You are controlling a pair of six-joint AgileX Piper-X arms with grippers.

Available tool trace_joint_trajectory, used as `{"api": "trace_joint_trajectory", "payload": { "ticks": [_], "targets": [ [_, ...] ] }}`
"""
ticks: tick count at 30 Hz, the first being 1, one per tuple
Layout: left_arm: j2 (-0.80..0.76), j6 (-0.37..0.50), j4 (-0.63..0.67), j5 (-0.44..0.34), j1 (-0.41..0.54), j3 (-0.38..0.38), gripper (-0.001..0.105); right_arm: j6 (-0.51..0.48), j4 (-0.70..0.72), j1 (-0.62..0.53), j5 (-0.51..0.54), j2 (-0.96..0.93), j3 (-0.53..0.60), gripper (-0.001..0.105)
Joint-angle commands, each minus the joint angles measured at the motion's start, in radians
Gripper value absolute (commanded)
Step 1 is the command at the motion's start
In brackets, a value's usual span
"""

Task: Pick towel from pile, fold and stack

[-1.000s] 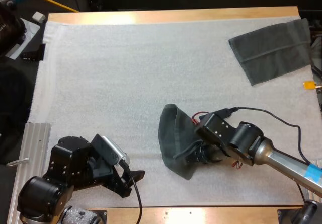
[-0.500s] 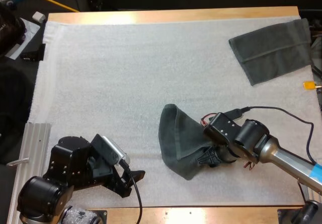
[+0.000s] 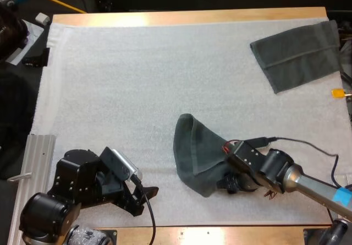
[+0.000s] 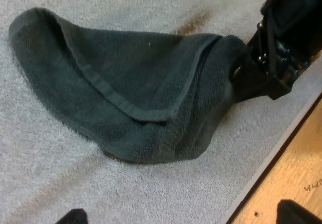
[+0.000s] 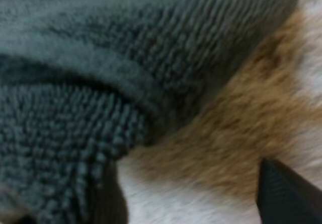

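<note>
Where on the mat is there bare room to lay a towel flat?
Bare: the mat from its far-left corner across to the folded towel. Crowded: the near side, with the left pincer, crumpled towel and right pincer.

We are looking at a wooden table [image 3: 187, 17] that is carrying a white mat [image 3: 137, 91] over nearly all of its top, with bare wood showing along the far and near edges. Two dark grey-green towels are lying directly on the mat, well apart. A loose towel [image 3: 195, 154] is lying near the mat's near edge, doubled over itself with its hem band curving across it. A folded towel [image 3: 297, 55] is lying flat at the far right corner.
</note>
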Motion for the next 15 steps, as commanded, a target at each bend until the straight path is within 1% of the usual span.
{"api": "trace_joint_trajectory", "payload": {
  "ticks": [1, 4, 8, 12, 13, 14, 15],
  "targets": [
    [0.004, 0.003, -0.007, 0.004, -0.001, 0.008, 0.07, 0.075, -0.109, -0.005, -0.06, -0.011, 0.052, 0.057],
    [0.002, 0.003, -0.006, 0.003, -0.001, 0.01, 0.07, 0.127, -0.188, -0.01, -0.102, -0.007, 0.087, 0.05],
    [0.007, 0.003, -0.006, 0.002, -0.001, 0.011, 0.07, 0.161, -0.232, -0.018, -0.118, 0.01, 0.109, 0.044],
    [0.005, -0.002, -0.006, 0.012, -0.004, 0.007, 0.07, 0.169, -0.244, -0.013, -0.099, 0.017, 0.104, 0.045],
    [0.004, -0.003, -0.005, 0.012, -0.003, 0.007, 0.071, 0.183, -0.27, -0.012, -0.097, 0.025, 0.105, 0.044],
    [0.003, -0.002, -0.004, 0.013, -0.003, 0.007, 0.071, 0.192, -0.284, -0.013, -0.096, 0.029, 0.105, 0.041],
    [0.003, -0.002, -0.003, 0.014, -0.003, 0.007, 0.071, 0.2, -0.295, -0.013, -0.093, 0.03, 0.105, 0.035]
  ]
}}
